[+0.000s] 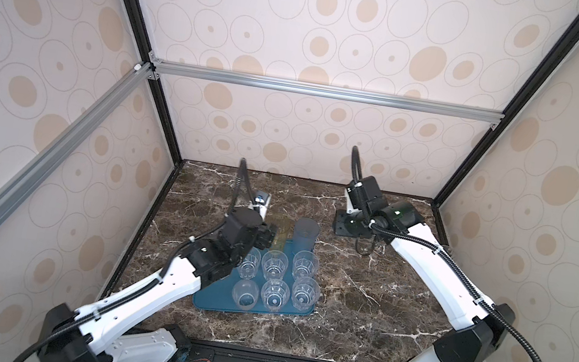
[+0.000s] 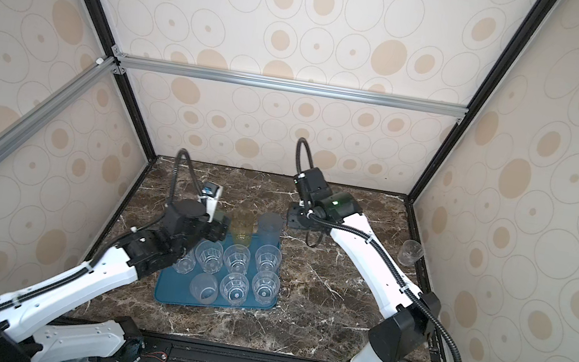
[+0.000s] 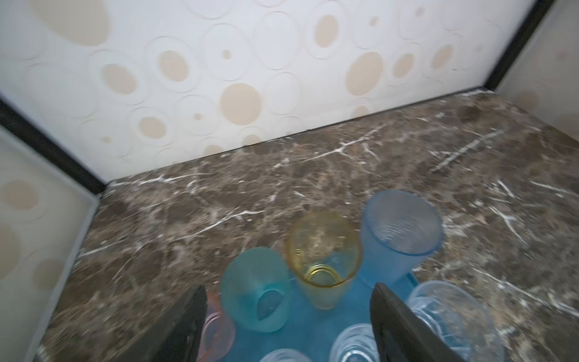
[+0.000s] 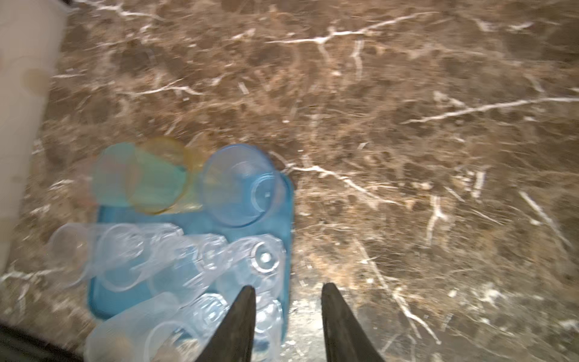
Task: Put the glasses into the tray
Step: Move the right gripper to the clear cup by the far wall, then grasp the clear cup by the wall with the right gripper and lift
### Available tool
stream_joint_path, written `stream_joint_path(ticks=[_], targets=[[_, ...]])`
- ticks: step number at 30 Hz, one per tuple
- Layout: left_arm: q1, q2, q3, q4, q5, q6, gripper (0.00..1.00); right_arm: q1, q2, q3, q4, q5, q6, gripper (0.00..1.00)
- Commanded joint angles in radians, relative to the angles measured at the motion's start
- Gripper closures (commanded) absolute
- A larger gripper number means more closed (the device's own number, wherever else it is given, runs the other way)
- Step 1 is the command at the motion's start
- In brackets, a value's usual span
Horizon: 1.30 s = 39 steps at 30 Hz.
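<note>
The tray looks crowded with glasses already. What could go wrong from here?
1. The left gripper hangs open close to the tall teal glass and yellow glass; a sideways move might topple them.
2. The grey-blue glass stands at a corner of the tray, so a nudge could push it off.
3. One clear glass sits by the right wall, awkward to grasp.

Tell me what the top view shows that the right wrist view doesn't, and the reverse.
Only in a top view: a lone clear glass near the right-hand wall, off the tray. Only in the right wrist view: that the right tool stands open and empty. Both: the tray holding clear glasses, the yellow glass and the blue glass.
</note>
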Motion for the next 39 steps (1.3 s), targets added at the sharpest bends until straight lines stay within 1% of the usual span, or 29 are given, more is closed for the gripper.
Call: stream_joint_path(ticks=[1, 4, 9, 12, 15, 18, 22, 27, 31, 39], targets=[[-0.094, 0.106, 0.072, 0.168, -0.025, 0.089, 0.17, -0.133, -0.047, -0.081, 0.041, -0.005, -0.021, 0.61], [-0.148, 0.244, 0.153, 0.194, -0.011, 0.122, 0.15, -0.263, -0.053, -0.136, 0.052, -0.011, -0.040, 0.61], [-0.192, 0.449, 0.325, 0.171, 0.024, 0.152, 0.13, -0.446, -0.024, -0.196, 0.083, 0.019, -0.042, 0.58], [-0.206, 0.549, 0.423, 0.148, 0.066, 0.159, 0.13, -0.545, 0.006, -0.202, 0.107, 0.040, -0.023, 0.52], [-0.218, 0.625, 0.494, 0.131, 0.095, 0.180, 0.12, -0.609, 0.051, -0.174, 0.126, 0.106, -0.020, 0.48], [-0.223, 0.665, 0.526, 0.130, 0.109, 0.197, 0.11, -0.647, 0.129, -0.092, 0.100, 0.179, -0.037, 0.41], [-0.223, 0.689, 0.539, 0.125, 0.121, 0.218, 0.09, -0.677, 0.239, -0.001, 0.056, 0.230, -0.046, 0.40], [-0.224, 0.692, 0.534, 0.121, 0.115, 0.247, 0.08, -0.698, 0.320, 0.049, 0.060, 0.238, -0.052, 0.40], [-0.223, 0.700, 0.548, 0.106, 0.135, 0.227, 0.08, -0.710, 0.369, 0.074, 0.051, 0.234, -0.057, 0.40], [-0.223, 0.711, 0.560, 0.088, 0.163, 0.182, 0.08, -0.755, 0.410, 0.074, 0.068, 0.227, -0.086, 0.41]])
